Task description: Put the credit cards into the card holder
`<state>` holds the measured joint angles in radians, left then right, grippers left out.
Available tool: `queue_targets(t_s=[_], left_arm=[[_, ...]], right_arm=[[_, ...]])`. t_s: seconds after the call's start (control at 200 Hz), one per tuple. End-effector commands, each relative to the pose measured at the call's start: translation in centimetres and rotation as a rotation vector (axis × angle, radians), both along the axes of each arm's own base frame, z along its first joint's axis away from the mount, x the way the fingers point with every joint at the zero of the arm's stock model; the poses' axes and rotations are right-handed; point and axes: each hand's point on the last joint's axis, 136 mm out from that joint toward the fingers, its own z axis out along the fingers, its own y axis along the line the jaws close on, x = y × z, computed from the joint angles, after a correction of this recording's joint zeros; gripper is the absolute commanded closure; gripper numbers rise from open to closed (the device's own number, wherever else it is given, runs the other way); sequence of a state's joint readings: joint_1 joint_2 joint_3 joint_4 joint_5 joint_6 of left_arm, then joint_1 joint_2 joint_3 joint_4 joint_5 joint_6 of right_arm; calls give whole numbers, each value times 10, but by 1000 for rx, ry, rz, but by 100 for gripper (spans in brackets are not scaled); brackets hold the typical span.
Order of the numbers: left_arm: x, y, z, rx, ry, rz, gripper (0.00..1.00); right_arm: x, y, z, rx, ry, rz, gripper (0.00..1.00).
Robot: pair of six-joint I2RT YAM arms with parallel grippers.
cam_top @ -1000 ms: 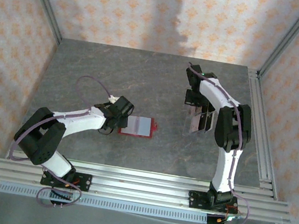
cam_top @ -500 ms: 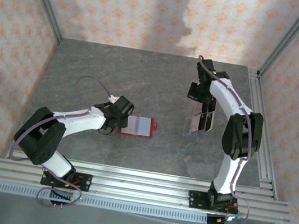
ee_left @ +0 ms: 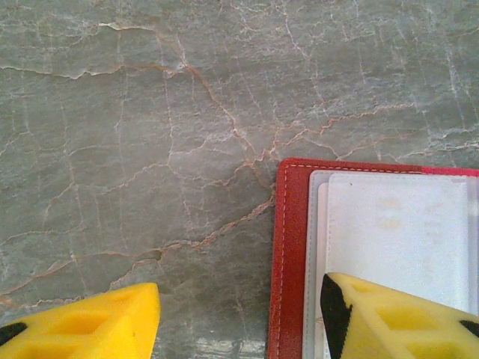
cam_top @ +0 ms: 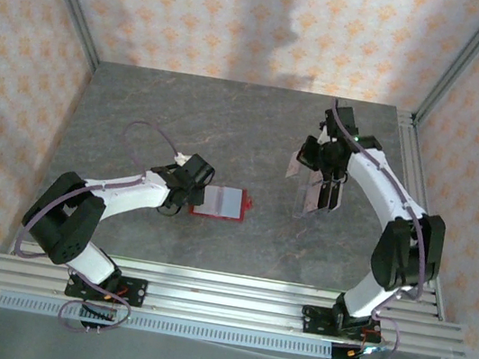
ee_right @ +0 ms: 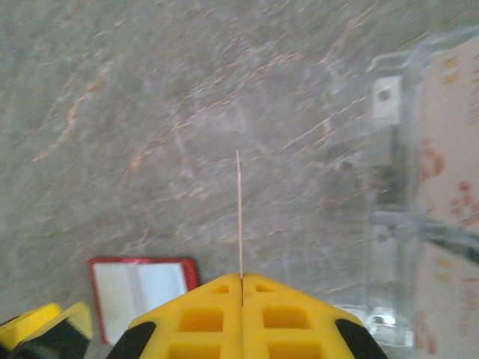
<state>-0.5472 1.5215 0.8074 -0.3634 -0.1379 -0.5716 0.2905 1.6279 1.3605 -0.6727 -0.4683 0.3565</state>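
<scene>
Our left arm point(cam_top: 119, 190) lies low, folded at the elbow beside its base, its forearm stretched out to the right. The left gripper point(cam_top: 203, 194) points down, its two yellow fingers point(ee_left: 82, 329) standing apart. Our right arm point(cam_top: 384, 189) rises tall and arches leftward. The right gripper point(ee_right: 241, 286) is pressed closed, pinching a thin credit card point(ee_right: 239, 217) seen edge-on.

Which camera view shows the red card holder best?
Top external: nearly the whole card holder lies open on the table, with its red border and pale lining both visible. Left wrist gives a sharp close-up of one corner, the rest cropped. Right wrist shows it small and blurred at the bottom left.
</scene>
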Motion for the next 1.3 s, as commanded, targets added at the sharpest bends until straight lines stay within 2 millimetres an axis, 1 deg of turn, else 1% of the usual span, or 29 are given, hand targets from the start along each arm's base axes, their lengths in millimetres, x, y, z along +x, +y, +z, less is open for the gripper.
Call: queue_targets(t_s=[0.0,0.06,0.09,0.105,0.11,0.215,0.32,0.42,0.586,0.661,0.751,0.956,1.201,1.296], left_arm=[[-1,2,6,24,2,-22,40],[-2,1,6,32,4,-29,40],[-2,1,5,42,5,-31,40],[-3,1,5,44,6,-33,40],[-3,1,5,46,7,-33,40],[-5,0,0,61,19,-40,40],[-6,1,-4,80,27,-40,40],[-7,3,-7,99,32,-40,40],[-11,9,-12,135,45,-35,40],[-13,13,-14,153,55,-29,40],[-16,15,-17,167,66,-28,40],[-18,18,-22,182,73,-21,40],[-18,17,-25,177,77,-19,40],[-19,17,-27,177,79,-20,40]], right_arm=[[-11,37,17,155,-54,37,100],[-20,53,15,207,-64,58,100],[-24,63,17,240,-73,69,100],[-26,68,17,256,-74,74,100],[-29,68,12,256,-60,74,100],[-45,98,8,351,-72,107,100],[-58,122,3,410,-93,148,100],[-67,139,-6,432,-109,187,100],[-77,157,-29,474,-111,224,100],[-78,162,-35,494,-121,231,100],[-81,164,-46,506,-124,232,100],[-83,160,-71,499,-109,216,100],[-86,162,-87,505,-91,208,100],[-85,163,-91,507,-90,209,100]])
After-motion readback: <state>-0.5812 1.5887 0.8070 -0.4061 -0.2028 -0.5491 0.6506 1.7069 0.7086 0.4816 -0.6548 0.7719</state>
